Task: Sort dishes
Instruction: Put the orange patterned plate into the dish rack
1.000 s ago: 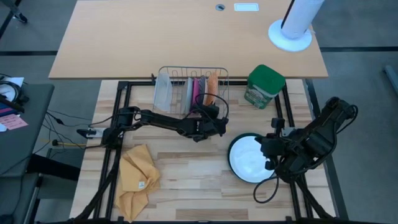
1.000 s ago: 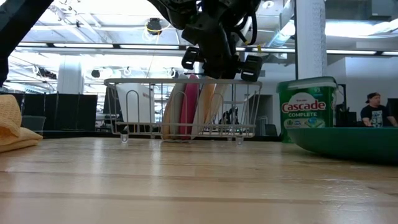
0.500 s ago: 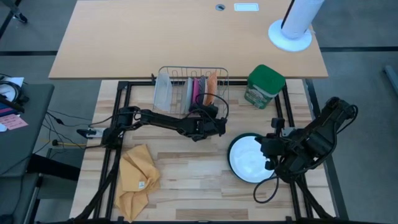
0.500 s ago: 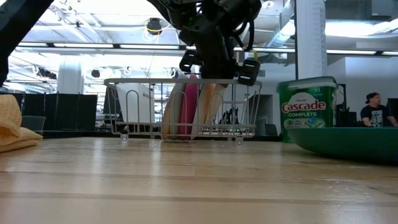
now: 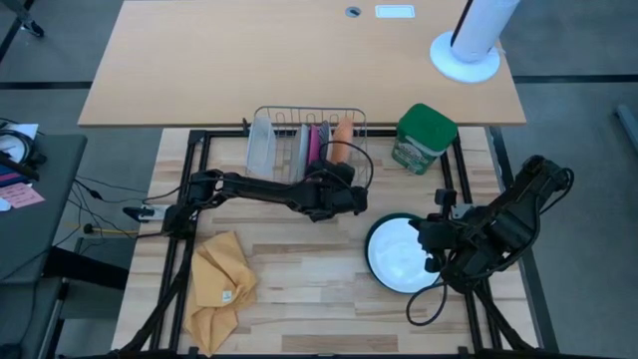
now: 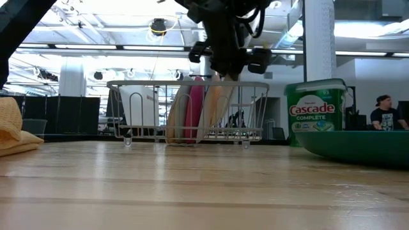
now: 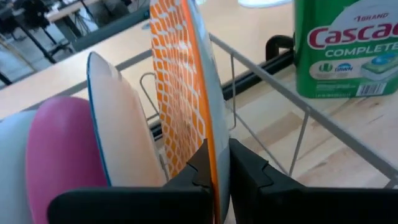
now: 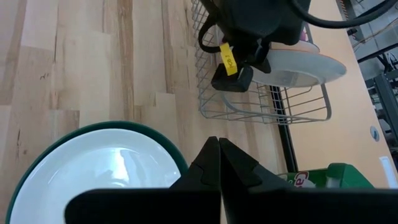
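Orange-and-white plate gripped at the wire rack.
The left gripper is clamped on the rim of the upright orange-and-white plate in the wire rack; farther right, the white plate lies flat on the counter, the clenched, empty right gripper beside it.

**Gripper Seen Above Dish Rack**

A dark gripper was seen over a wire rack holding upright plates. A green canister stood right, a yellow cloth lay left.
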Controlling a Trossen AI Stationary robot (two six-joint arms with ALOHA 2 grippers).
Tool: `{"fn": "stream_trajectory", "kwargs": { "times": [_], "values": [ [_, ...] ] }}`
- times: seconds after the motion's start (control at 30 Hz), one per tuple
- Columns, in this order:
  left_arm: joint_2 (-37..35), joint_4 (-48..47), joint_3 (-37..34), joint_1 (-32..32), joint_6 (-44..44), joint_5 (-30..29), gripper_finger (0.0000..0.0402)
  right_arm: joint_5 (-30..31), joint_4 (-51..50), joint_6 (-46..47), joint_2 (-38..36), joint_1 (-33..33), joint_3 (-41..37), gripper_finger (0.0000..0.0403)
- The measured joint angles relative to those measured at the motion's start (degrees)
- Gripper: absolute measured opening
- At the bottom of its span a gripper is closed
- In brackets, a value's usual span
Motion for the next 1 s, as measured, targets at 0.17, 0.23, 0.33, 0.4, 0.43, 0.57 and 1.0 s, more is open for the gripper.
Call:
{"fn": "stream_trajectory", "kwargs": {
  "times": [0.17,0.23,0.33,0.4,0.43,0.57,1.0],
  "values": [
    [0.00,-1.63,0.37,0.00,-1.57,-0.52,0.0015,0.00,0.01,0.06,0.00,0.00,0.00,0.0000],
    [0.00,-1.54,0.37,-0.11,-1.59,-1.23,0.0015,0.00,0.01,0.08,0.00,0.00,0.00,0.0000],
    [0.00,-1.71,0.37,-0.79,-1.56,-4.56,0.0014,0.00,-0.02,0.10,0.00,-0.01,0.00,0.0000],
    [0.00,-1.78,0.37,-1.34,-0.82,-7.00,0.0009,0.00,-0.04,0.10,0.00,-0.02,0.00,0.0000],
    [0.00,-2.23,0.37,-1.47,0.15,-7.93,0.0006,0.00,-0.04,0.12,0.00,-0.01,0.00,0.0000],
    [0.00,-2.70,0.37,-0.98,-0.14,-6.32,0.0005,0.00,-0.04,0.26,0.00,-0.02,0.00,0.0000],
    [0.00,-8.30,0.36,-0.47,-6.50,-3.56,0.0004,-0.02,-0.04,0.28,0.00,0.00,0.00,0.0000]
  ]
}}
